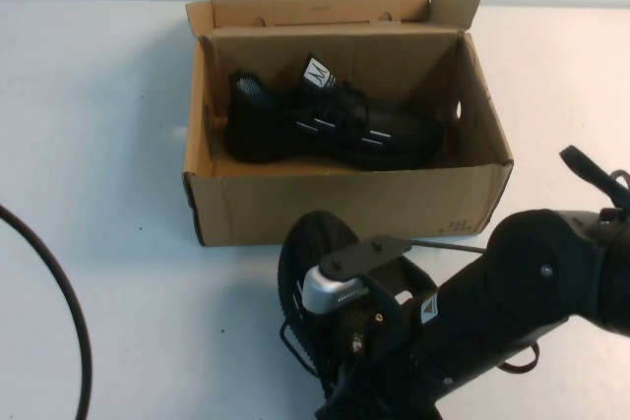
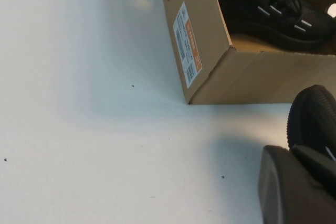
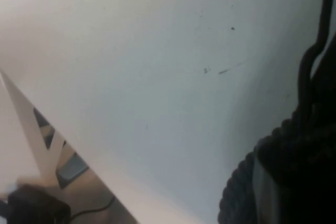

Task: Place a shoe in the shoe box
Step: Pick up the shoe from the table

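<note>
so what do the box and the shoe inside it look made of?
Shoe box: brown corrugated cardboard, matte; raw folded flaps and a printed paper label on one end. Shoe inside it: black, seemingly mesh fabric upper, with small white side stripes, a white tongue label and a dark sole, probably rubber. The right tool is closed on a second ribbed-soled shoe before the box.

One sneaker boxed, the other sitting in front under the arm

The shoe box is standing open on the white table, its lid flap folded back at the far side, and a black shoe is lying on its side inside, white tongue label showing. Just in front of the box a second shoe is showing its ribbed sole, with the right gripper pressing in on it, fingers hidden behind the black arm. A dark cable is curving along the left edge.
</note>
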`<action>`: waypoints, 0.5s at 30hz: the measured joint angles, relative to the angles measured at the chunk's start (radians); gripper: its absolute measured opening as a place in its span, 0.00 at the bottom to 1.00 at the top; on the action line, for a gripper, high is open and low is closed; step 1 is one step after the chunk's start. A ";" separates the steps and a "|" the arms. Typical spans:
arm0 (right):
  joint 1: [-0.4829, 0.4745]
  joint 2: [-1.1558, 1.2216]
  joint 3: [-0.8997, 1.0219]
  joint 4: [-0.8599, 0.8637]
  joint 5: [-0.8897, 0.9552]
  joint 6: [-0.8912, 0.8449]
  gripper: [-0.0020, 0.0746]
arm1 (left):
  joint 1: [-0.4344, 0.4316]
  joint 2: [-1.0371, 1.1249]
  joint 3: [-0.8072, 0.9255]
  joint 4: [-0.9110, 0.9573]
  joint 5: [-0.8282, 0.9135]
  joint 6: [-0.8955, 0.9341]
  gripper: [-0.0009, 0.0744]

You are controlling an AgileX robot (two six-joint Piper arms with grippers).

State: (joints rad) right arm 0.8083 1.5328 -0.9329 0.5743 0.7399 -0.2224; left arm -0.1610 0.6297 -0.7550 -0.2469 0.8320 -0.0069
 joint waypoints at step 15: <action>0.000 -0.040 -0.094 -0.076 0.161 -0.150 0.06 | 0.000 0.000 0.000 0.000 0.042 0.000 0.01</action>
State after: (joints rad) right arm 0.8083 1.4930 -1.0265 0.4986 0.9008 -0.3723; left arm -0.1610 0.6297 -0.7550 -0.2469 0.8736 -0.0069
